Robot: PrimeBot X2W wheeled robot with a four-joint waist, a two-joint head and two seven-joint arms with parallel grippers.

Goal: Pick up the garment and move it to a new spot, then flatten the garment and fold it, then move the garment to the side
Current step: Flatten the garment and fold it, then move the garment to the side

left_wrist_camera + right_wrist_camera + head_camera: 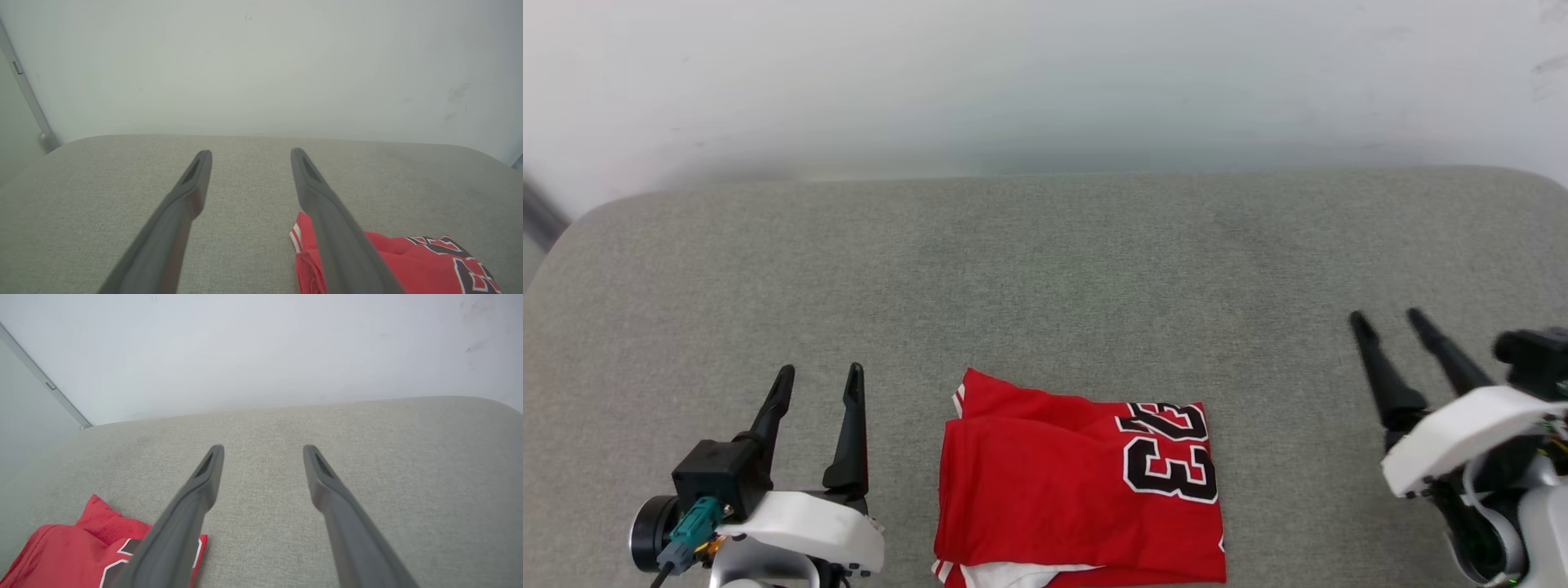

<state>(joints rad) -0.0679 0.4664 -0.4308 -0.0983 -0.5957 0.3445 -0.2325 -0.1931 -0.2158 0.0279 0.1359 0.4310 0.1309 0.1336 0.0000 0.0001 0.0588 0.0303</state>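
Garment: the garment [1078,482] lies as a folded red rectangle at the near edge of the grey padded surface [1045,269], about midway between its left and right corners; black numerals [1168,453] face up on its right half and a strip of white sleeve [1021,576] shows at the near side
Left gripper: the left gripper [821,371] hovers just left of the garment, fingers spread apart, nothing between them, not touching the cloth
Right gripper: the right gripper [1385,315] is well off to the right, near the right edge, fingers likewise spread and empty
Step in hand: by my judgement the fold is finished and let go; what remains is moving the garment to the side
Next move calls for: a grip that takes every layer at one edge, or both grippers at opposite edges, so the thin fabric does not slide open; the far left corner of the bundle sits slightly raised and loose and is the likely place for it to come undone
Surface: woven grey upholstery with rounded far corners, soft-looking, bare apart from the garment
Room: a plain white wall [1045,82] stands directly behind the far edge, faintly scuffed; a thin grey strip [24,90] runs up it beyond the far left corner
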